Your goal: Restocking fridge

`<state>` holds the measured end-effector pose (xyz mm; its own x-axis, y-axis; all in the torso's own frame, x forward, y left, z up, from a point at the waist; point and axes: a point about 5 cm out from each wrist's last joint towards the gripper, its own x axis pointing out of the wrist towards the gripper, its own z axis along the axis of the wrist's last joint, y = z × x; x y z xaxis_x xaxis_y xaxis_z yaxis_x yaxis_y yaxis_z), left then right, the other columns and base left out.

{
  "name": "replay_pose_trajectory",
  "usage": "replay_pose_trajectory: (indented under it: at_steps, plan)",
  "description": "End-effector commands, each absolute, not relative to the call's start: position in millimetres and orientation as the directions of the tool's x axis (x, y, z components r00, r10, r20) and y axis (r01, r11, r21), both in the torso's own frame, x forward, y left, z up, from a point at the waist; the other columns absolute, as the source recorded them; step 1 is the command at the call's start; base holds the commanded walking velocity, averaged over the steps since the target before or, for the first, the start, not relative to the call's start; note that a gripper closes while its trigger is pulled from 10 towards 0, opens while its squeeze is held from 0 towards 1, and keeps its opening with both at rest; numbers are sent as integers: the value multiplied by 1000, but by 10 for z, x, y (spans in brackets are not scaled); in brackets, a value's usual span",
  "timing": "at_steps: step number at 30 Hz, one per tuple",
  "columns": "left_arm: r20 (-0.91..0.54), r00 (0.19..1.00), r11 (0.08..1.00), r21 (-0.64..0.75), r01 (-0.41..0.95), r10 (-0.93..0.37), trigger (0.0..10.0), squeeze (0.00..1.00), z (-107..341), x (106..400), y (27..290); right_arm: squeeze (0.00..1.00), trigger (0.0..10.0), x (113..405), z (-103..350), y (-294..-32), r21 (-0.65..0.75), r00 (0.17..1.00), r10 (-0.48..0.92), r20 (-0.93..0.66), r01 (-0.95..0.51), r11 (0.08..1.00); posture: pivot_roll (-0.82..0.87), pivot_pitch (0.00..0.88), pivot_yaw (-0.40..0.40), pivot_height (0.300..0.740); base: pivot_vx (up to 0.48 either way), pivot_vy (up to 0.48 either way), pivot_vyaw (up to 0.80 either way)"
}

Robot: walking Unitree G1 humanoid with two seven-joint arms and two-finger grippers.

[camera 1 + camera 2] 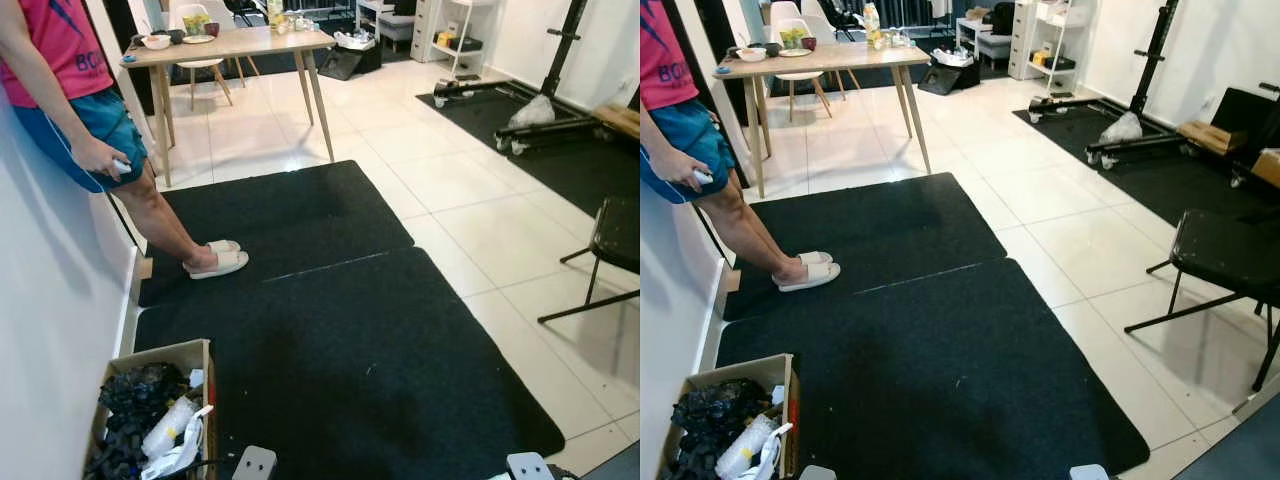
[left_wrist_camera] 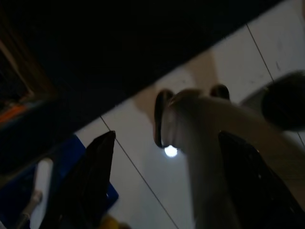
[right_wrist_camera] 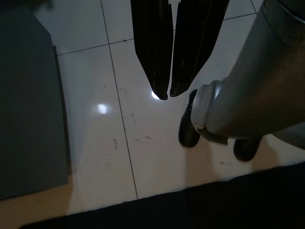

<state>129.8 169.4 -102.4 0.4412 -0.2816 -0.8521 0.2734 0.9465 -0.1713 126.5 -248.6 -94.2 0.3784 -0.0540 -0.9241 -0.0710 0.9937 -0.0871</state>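
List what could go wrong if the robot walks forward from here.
1. A person leans on the wall at the robot's left with feet on the black mat; walking ahead on that side could clip their sandals.
2. The open cardboard box of clutter sits on the floor close by the robot's left; a left step could kick it.
3. The folding chair stands at the right, its legs a trip hazard.

Two black mats [image 1: 330, 330] cover a white tiled floor [image 1: 470, 190]. A wooden tabletop [image 1: 235, 43] stands beyond them, a white wall [image 1: 40, 330] at left, a black folding chair [image 1: 1225, 260] at right.
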Motion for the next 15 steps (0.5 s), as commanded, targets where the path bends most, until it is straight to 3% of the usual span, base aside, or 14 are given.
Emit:
replay_pose_trajectory:
  at_steps: [1,8,15]
  plan:
    - [-872,399,943,-181,278,-285,10000,0,-1065,1186,1678,0,10000,1295,-940,-2454,-80,384,-41,-922,-86,993,-5,0,-30,740,0,0,775]
    - [-876,393,944,-176,278,-280,10000,0,-1072,1160,1692,0,10000,1297,-941,-2444,-81,382,-33,-923,-112,990,-5,0,-32,740,0,0,670]
    - [-877,393,945,-172,280,-276,10000,0,-1072,1158,1703,0,10000,1302,-941,-2438,-87,386,-35,-922,-118,989,-5,0,-32,740,0,0,0]
